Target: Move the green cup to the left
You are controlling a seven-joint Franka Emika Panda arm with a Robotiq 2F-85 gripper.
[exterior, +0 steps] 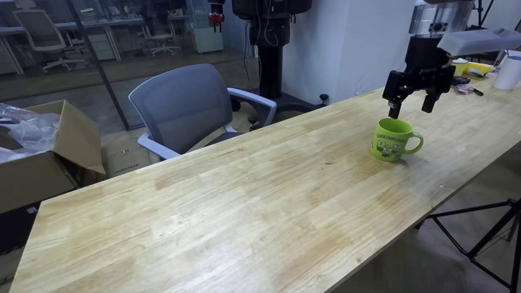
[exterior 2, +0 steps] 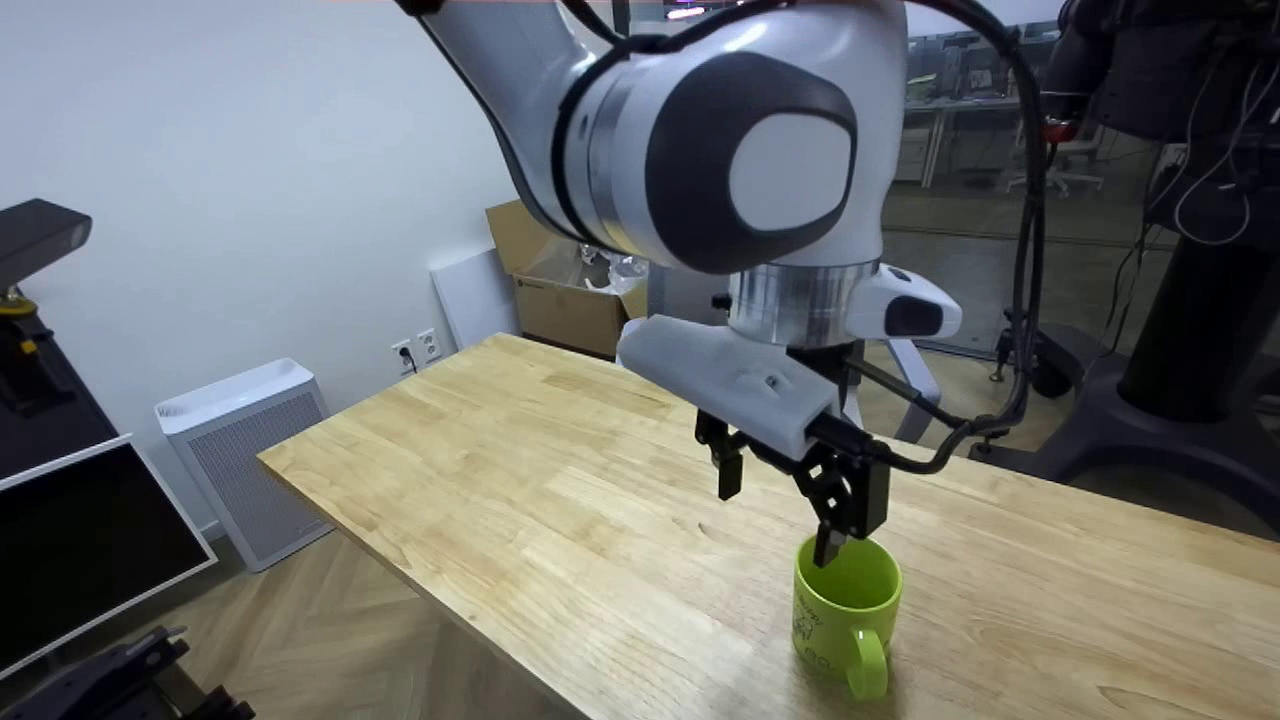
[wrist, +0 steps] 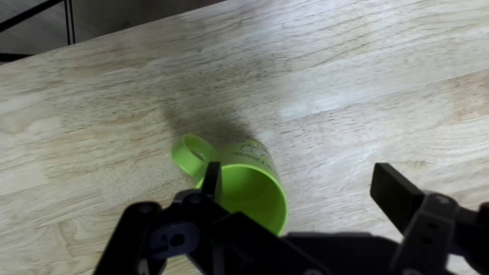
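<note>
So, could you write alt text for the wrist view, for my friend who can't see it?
A green cup stands on a pale wooden table, seen from above, its handle toward the picture's upper left. A robot's open black gripper shows along the bottom, one jaw overlapping the cup in this view, the other farther right.

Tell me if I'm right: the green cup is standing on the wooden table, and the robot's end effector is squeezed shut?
The end effector isn't squeezed shut; the wrist view shows it open, jaws wide apart. Yes, the green cup is standing on the wooden table.
</note>
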